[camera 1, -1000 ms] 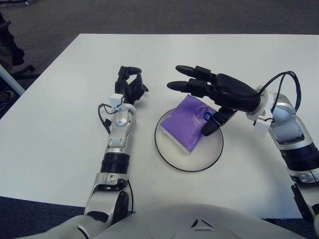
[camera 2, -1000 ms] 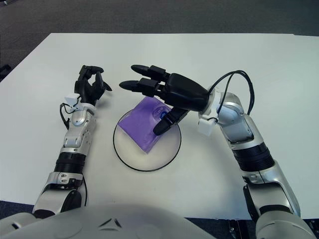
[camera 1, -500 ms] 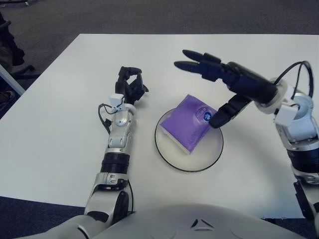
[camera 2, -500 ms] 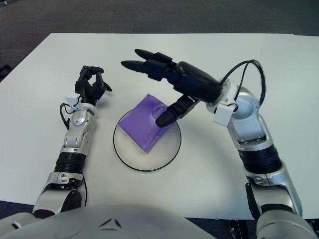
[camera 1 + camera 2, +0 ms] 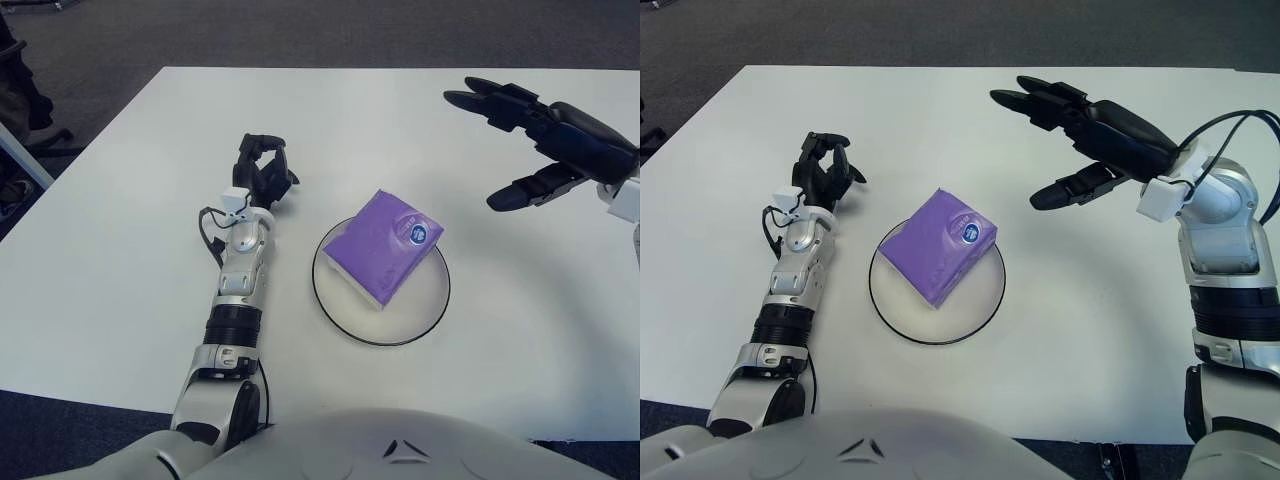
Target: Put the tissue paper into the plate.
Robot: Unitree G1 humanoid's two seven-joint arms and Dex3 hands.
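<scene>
Grey carpet surrounded the white counter [image 5: 1120, 330]. On it, the purple, soft rectangular tissue paper pack [image 5: 938, 243] lay tilted in the round white plate with a dark rim [image 5: 980, 310], its far corner overhanging the rim. The black three-fingered right hand [image 5: 1080, 130] hovered well apart, up and to the right, fingers spread and holding nothing. The left hand [image 5: 823, 175] showed left of the plate, fingers curled on nothing. Judged from this, any low sweep of the right arm could clip the overhanging corner and tip the pack out.

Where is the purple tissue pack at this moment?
The purple tissue pack lies on the white plate at mid-table, between the curled left robot hand and the open right robot hand.
</scene>
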